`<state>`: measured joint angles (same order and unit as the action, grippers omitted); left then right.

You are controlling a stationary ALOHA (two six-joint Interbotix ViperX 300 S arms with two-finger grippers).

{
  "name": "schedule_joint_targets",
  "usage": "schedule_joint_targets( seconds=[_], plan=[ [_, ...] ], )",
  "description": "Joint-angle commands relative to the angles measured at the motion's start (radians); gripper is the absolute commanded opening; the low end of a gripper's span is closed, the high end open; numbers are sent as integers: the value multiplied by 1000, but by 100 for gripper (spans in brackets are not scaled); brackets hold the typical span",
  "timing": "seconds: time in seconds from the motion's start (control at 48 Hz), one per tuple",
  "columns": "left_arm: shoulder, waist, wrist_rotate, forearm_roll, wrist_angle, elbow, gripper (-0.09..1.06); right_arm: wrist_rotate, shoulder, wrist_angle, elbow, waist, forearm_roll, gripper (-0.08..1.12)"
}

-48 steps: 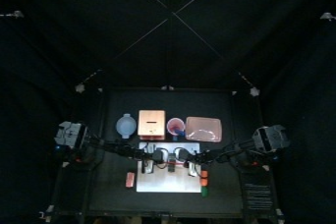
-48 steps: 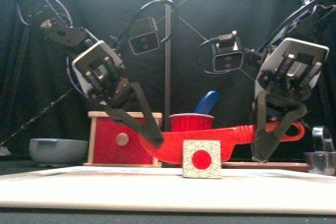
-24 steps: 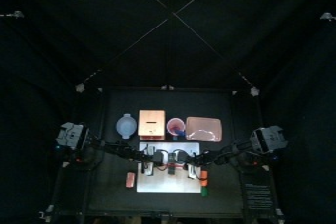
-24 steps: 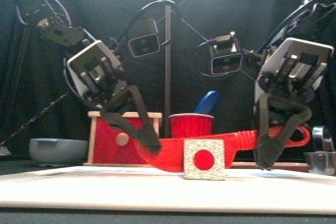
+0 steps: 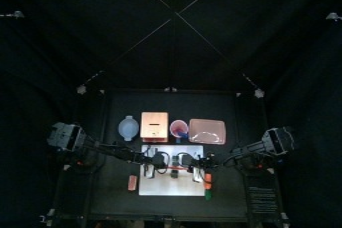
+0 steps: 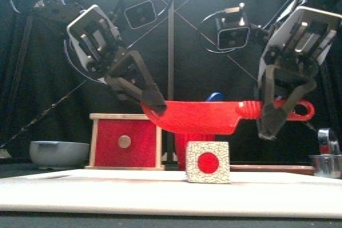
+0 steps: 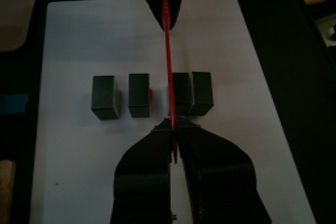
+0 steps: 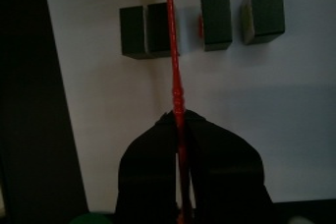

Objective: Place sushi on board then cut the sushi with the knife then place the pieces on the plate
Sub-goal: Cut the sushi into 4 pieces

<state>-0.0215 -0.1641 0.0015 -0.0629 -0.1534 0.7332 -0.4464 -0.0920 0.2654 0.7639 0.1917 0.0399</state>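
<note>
The sushi roll lies on the white board as four dark green blocks, a close pair at the front and two separate ones behind, with a gap in the middle. From the front I see its end face, white with a red centre. A red knife hangs level above the roll, over the middle gap, thin and edge-on in both wrist views. My left gripper is shut on one end of it and my right gripper on the other. The pink plate lies behind the board at the right.
Behind the board stand a blue-grey bowl, a wooden box with a red drawer and a red cup. Small toy foods lie at the board's left edge and right edge. A metal cutter is at the far right.
Both grippers have lifted the red knife straight up, from the level of the roll to just above it. The front sushi blocks have shifted slightly toward the front.
</note>
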Motion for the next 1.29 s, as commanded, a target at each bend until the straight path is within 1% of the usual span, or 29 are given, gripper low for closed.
schedule_joint_targets(
  seconds=[0.021,0.146,0.271,0.396,0.75,1.125,1.292],
  plan=[
    [38,-11,3,5,-5,0,42,0,-46,-6,-17,3,-20,40],
    [31,-29,-2,-2,-5,8,42,0,-37,-9,-17,23,-44,40],
    [12,-40,2,-11,-5,0,42,-2,-23,-9,-17,37,-67,40],
    [-5,-48,2,-11,-5,-12,42,-2,-8,-11,-21,57,-87,40],
    [-55,-51,0,-11,-5,-41,42,-2,25,-12,-23,72,-103,40],
    [-61,-52,0,-11,-5,-41,42,0,40,-21,-23,74,-103,40],
    [-77,-52,-3,-14,-5,-40,42,-2,58,-23,-23,77,-106,40]
  ],
)
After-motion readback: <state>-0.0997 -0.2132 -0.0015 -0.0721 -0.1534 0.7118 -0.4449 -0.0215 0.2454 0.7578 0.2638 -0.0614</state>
